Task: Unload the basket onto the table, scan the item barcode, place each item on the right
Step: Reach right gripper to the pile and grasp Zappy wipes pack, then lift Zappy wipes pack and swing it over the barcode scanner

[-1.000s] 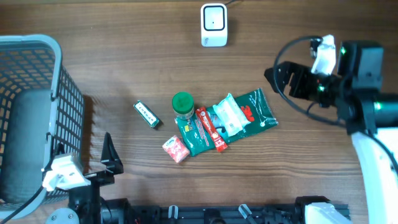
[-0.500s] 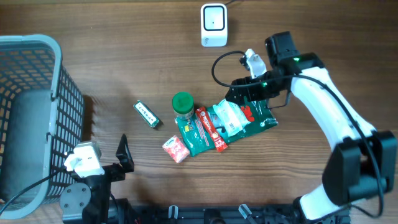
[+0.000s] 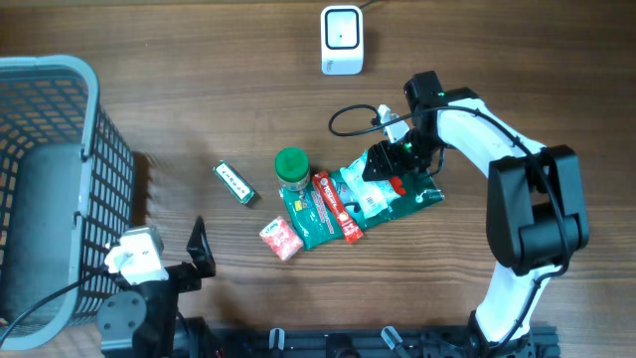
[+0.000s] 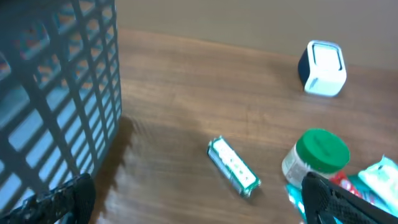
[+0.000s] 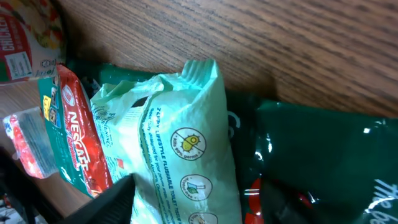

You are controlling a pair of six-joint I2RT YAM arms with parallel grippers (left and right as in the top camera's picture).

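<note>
A heap of items lies mid-table. On top is a pale green wipes packet [image 3: 366, 189] [image 5: 180, 155], resting on a dark green pack [image 3: 412, 174] [image 5: 323, 155]. My right gripper [image 3: 383, 169] [image 5: 199, 193] is down on the heap, open, with a finger on either side of the wipes packet. One black fingertip [image 5: 118, 193] is at the packet's left edge. The other is hard to make out against the dark pack. The white barcode scanner [image 3: 341, 40] [image 4: 322, 68] stands at the far edge. My left gripper [image 3: 189, 261] [image 4: 196, 208] hangs open and empty near the front left.
A green-lidded bottle [image 3: 291, 166] [image 4: 317, 154], a red Nescafe stick [image 3: 336, 207] [image 5: 78, 143], a teal pouch [image 3: 313, 224] and a small pink packet [image 3: 280, 239] are in the heap. A gum pack [image 3: 236, 183] [image 4: 233, 167] lies apart. A grey basket [image 3: 50, 179] [image 4: 56, 81] fills the left.
My right arm swung in from the right edge and came down onto the heap, its jaws narrowing around the wipes packet. The left arm shifted slightly at the front left.
</note>
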